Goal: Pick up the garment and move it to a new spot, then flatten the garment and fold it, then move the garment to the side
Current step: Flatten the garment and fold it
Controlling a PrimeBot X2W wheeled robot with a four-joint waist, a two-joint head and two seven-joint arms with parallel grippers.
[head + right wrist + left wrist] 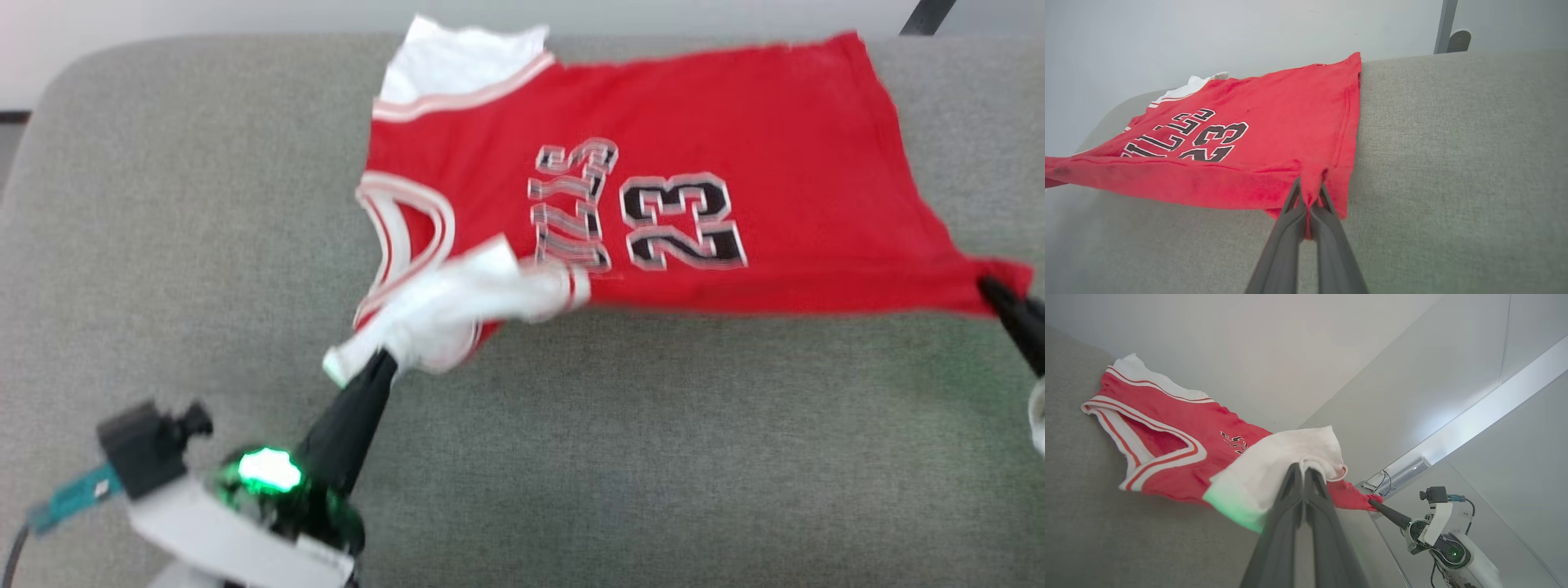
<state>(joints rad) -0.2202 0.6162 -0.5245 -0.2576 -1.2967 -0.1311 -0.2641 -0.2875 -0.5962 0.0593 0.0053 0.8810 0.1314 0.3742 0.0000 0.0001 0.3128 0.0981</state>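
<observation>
The garment (735, 163) (1274, 122) lies face up across the far half of a grey fabric-covered surface (653, 457), its neck end toward the robot's left and its hem toward the right. The black "23" (682, 220) and a row of lettering just beside it read sideways in the head view. A white panel (457, 57) at the far left corner reaches the surface's back edge. The left fingers (367, 400) (1290, 490) are pressed together and clamped on a bunched white part of the garment at its near left corner, just beside the striped neck opening (1163, 445). That white cloth drapes over their tips, and a green light (269, 469) on the wrist tints its lower edge. The right fingers (1008, 306) (1290, 212) are likewise together, pinching the red hem corner at the near right, with a fold of cloth caught between them. The garment's near edge runs fairly taut from one pair of fingers to the other. In the right wrist view this edge is raised well off the surface, though the blurred head view does not settle it. The far part rests flat on the grey fabric. The two pairs of fingers are well apart, at opposite ends of the near edge.
</observation>
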